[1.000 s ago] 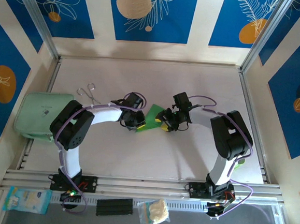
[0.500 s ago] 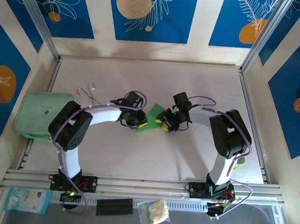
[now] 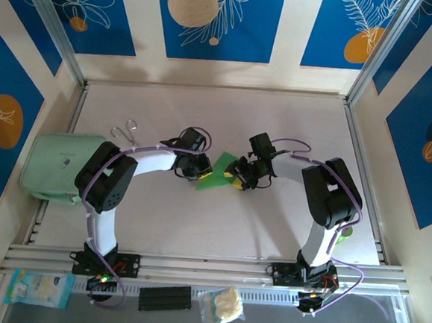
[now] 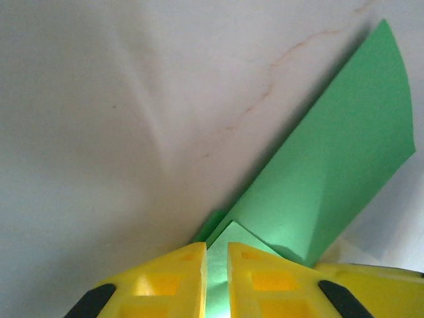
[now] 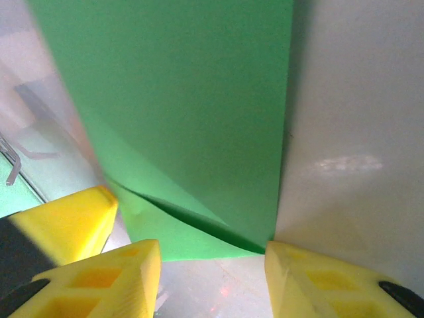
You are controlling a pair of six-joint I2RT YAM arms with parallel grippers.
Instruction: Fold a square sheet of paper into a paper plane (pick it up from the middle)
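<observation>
The square sheet of paper (image 3: 217,169), bright green and partly folded over, lies at the table's middle between both grippers. My left gripper (image 3: 198,167) meets it from the left. In the left wrist view its yellow fingers (image 4: 182,278) stand almost together, over a folded corner of the paper (image 4: 331,165), which runs up to the right from the left gripper (image 4: 216,258). My right gripper (image 3: 237,178) is at the paper's right side. In the right wrist view the right gripper (image 5: 212,268) is open, and the paper's (image 5: 192,112) near edge, with a raised flap, lies just ahead of the gap.
A pale mint pouch (image 3: 51,165) lies at the left edge, with metal scissors (image 3: 126,133) just beyond it. A small green object (image 3: 346,231) sits by the right arm's base. An aluminium rail (image 3: 208,266) runs along the near edge, and bare table stretches behind the grippers.
My left gripper has shifted slightly toward the far side, and more of the sheet shows between the grippers. The right arm has barely moved.
</observation>
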